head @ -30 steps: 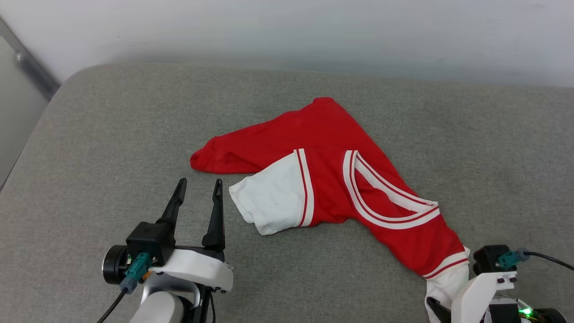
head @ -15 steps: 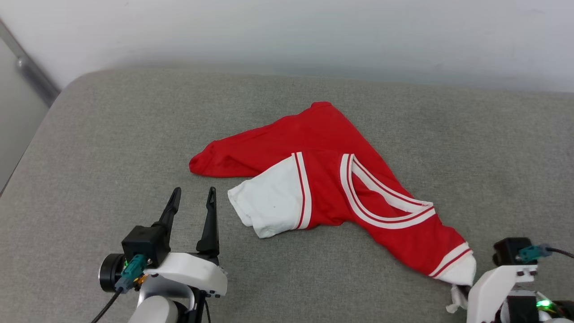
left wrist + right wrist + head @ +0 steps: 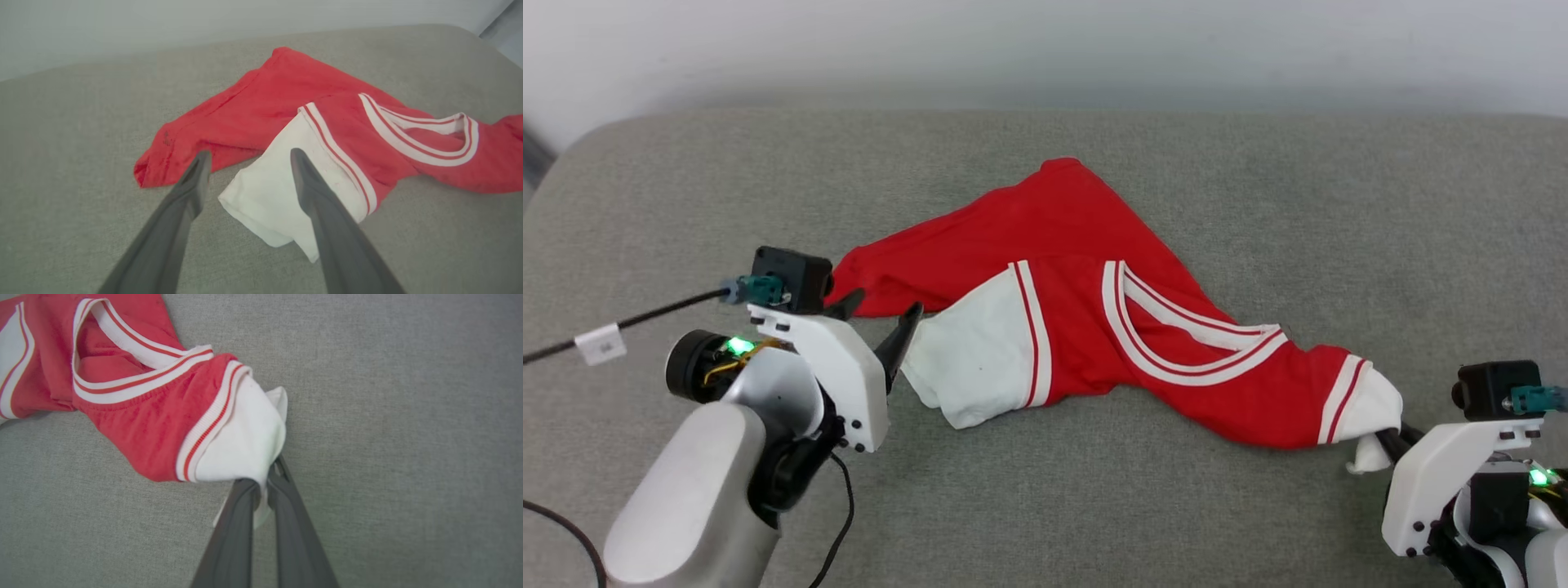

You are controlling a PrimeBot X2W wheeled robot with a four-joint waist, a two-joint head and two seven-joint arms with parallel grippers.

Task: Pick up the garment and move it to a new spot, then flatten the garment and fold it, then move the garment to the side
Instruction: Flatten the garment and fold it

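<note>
I see the garment (image 3: 1094,343) lying crumpled on the middle of the grey cushion (image 3: 1258,204). My right hand (image 3: 263,484) is clamped on the garment's white sleeve at the near right. My left hand (image 3: 247,157) has its fingers spread apart over the left sleeve.

My left gripper (image 3: 884,305) ends in two long, dark grey fingers (image 3: 175,220) set on a white bracket (image 3: 837,367) dotted with black screws. A black camera cube (image 3: 791,278) with a teal plug (image 3: 760,287) feeds a black cable (image 3: 645,314) bearing a white tag (image 3: 600,345). My forearm (image 3: 698,498) is silver-grey; my right gripper (image 3: 265,479) matches, green light (image 3: 1538,476) glowing.
</note>
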